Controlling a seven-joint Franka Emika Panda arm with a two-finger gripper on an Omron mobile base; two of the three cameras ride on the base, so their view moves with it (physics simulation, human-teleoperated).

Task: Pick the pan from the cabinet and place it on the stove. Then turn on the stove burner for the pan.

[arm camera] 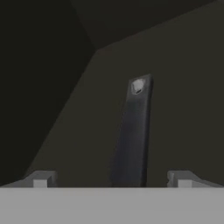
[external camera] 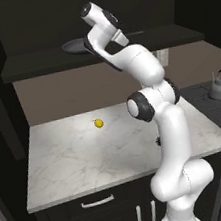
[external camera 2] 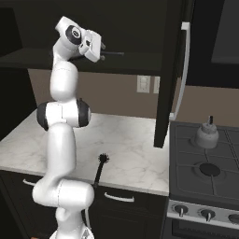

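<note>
The gripper [arm camera: 112, 179] has its fingers [arm camera: 41, 178] spread wide apart, one at each lower corner of the hand view, with the pan handle [arm camera: 132, 131] running up between them and touching neither. The handle is a flat dark strip with a small hole near its far end; bare shelf floor lies on both sides of it, and the cabinet's inner walls meet in a corner beyond.

In the left base view the gripper [external camera: 88, 46] sits at the front edge of the open cabinet [external camera: 34, 64] shelf, right beside the pan [external camera: 76, 46], whose shallow dark bowl rests on the shelf to the hand's left. In the right base view the hand [external camera 2: 95, 49] is at the same shelf edge and the thin handle [external camera 2: 114, 53] sticks out to its right; the bowl is hidden behind the arm there.

The cabinet door [external camera 2: 170, 70] stands swung out between shelf and stove [external camera 2: 205, 172], its long silver handle on the far face and its lower corner hanging just above the counter's right end. That door shows edge-on in the right base view.

Below, the marble counter [external camera: 79, 158] is wide and mostly bare: a small yellow fruit [external camera: 99, 123] lies near the back wall in the left view, and a black brush [external camera 2: 100, 168] lies near the front edge in the right view. A kettle [external camera 2: 207, 134] sits on a rear burner. The knobs [external camera 2: 205, 214] line the stove's front.
</note>
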